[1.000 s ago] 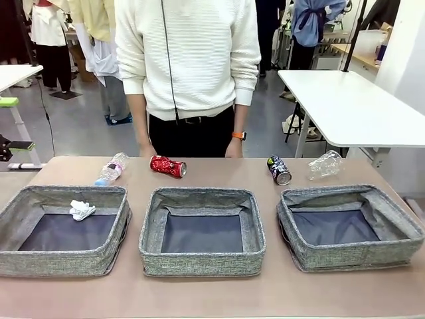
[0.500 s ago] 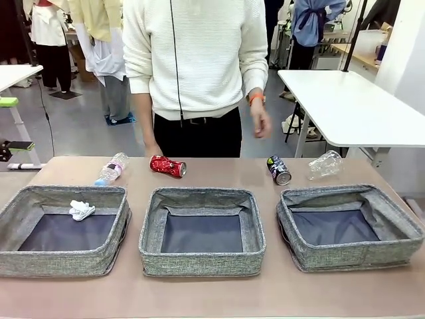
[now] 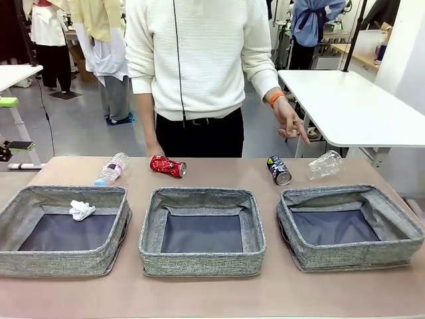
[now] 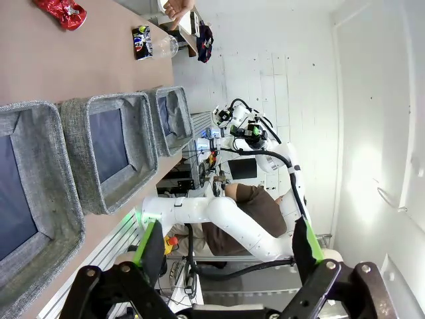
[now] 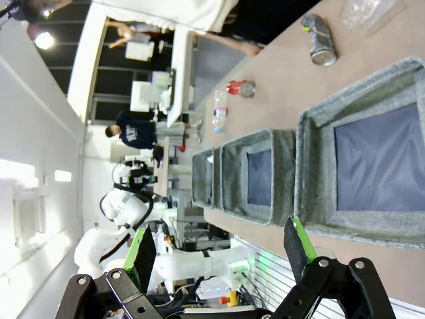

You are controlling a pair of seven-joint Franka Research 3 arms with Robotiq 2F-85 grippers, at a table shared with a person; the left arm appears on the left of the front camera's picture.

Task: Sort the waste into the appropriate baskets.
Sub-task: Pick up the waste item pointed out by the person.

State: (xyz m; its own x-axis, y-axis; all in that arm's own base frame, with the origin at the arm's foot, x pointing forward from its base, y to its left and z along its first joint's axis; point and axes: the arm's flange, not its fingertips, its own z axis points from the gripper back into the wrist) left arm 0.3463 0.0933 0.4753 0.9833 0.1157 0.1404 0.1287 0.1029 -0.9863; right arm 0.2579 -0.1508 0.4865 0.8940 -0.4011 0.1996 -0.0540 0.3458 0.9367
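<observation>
Our right gripper hangs with its green-padded fingers spread wide and nothing between them, looking out over the baskets. Our left gripper is likewise spread and empty.

Nearest us stand three low square baskets of grey woven fabric in a row: the left basket, the middle basket and the right basket. A white tissue wad already lies in the left one; the other two hold nothing.

The rest of the waste lies beyond the baskets' far rims. The dark can with green marks lies on its side just past the right basket's far left corner, its long axis running roughly toward us, so we judge the right arm the nearer one. A crumpled clear plastic bottle lies near it to the right. The person's hand hovers above the two, one finger pointing down.

Farther left lie the red dented drink can, long axis across the table, and a clear plastic bottle with a label.

Any reach must clear a basket's rims; the brown table is open around the cans.
</observation>
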